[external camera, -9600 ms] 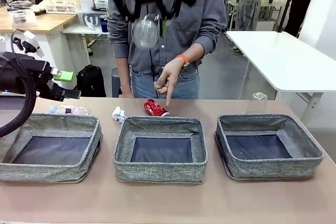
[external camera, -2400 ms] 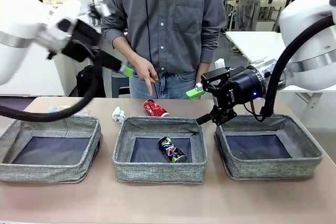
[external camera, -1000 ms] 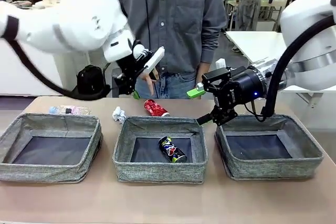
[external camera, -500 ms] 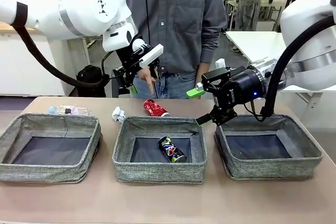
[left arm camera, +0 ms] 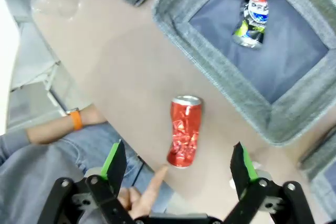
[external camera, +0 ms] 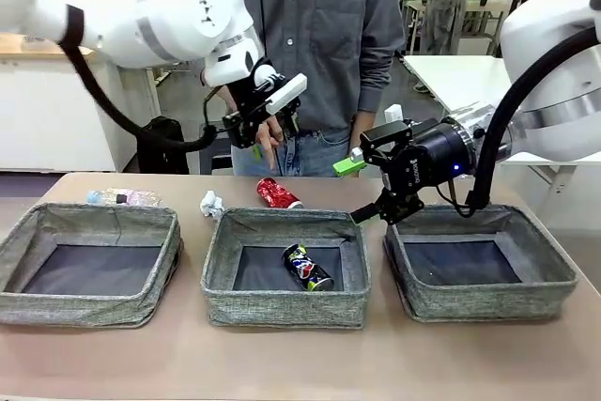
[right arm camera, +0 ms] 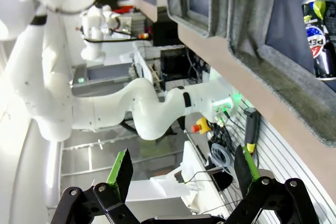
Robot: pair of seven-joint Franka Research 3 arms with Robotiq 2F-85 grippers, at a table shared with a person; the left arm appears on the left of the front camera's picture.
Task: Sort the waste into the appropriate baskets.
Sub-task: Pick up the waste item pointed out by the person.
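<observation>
Over crushed red can behind middle basket: left gripper, spread apart, empty; above basket's right rim: right gripper, spread apart.

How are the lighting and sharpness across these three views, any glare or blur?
Front view: even soft light, sharp throughout. Left wrist view: the crushed red can is crisp; a bright white patch blows out the left edge. Right wrist view: rolled sideways, left side washed out by glare; the crushed dark blue-black can is cut by the right edge.
</observation>
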